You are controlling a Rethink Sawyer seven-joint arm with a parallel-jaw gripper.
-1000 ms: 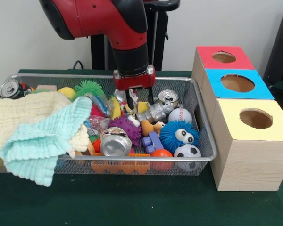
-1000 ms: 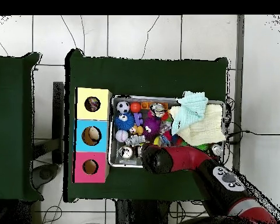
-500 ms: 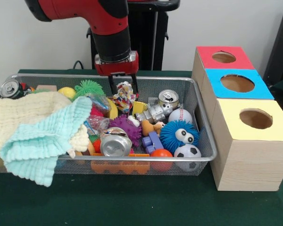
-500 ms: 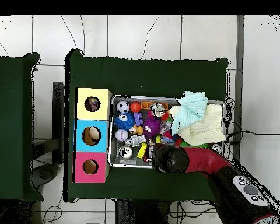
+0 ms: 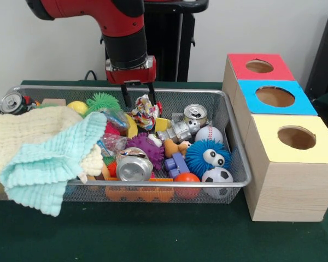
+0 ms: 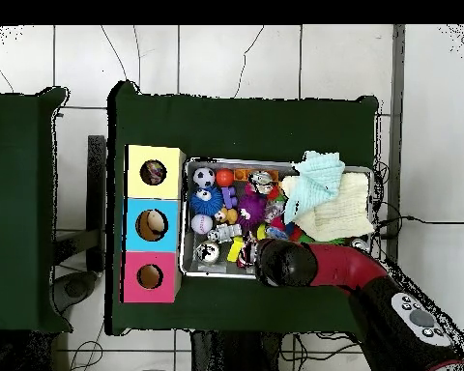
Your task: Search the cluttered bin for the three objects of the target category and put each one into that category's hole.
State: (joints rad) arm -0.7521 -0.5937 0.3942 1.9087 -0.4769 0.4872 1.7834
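My gripper (image 5: 139, 101) hangs over the far middle of the wire mesh bin (image 5: 238, 158). It is open over a wrinkly white wad with confetti spots (image 5: 145, 111), which lies in the clutter. No other such wad shows among the toys. The yellow-topped box (image 5: 317, 155) stands at the front right, beside the bin, with its round hole (image 5: 296, 137) open. In the overhead view the arm (image 6: 304, 266) covers the gripper and the wad. The bin (image 6: 186, 220) and the yellow box's hole (image 6: 154, 173) show there too.
Cream and mint cloths (image 5: 44, 147) cover the bin's left half. Silver cans (image 5: 133, 165), a blue fuzzy toy (image 5: 208, 155), a soccer ball (image 5: 217, 177) and a baseball (image 5: 209, 133) fill the right half. The blue-topped box (image 5: 274, 96) and the red-topped box (image 5: 259, 66) stand behind the yellow one.
The gripper rose and moved left in the front view; in the last half second it rose only slightly.
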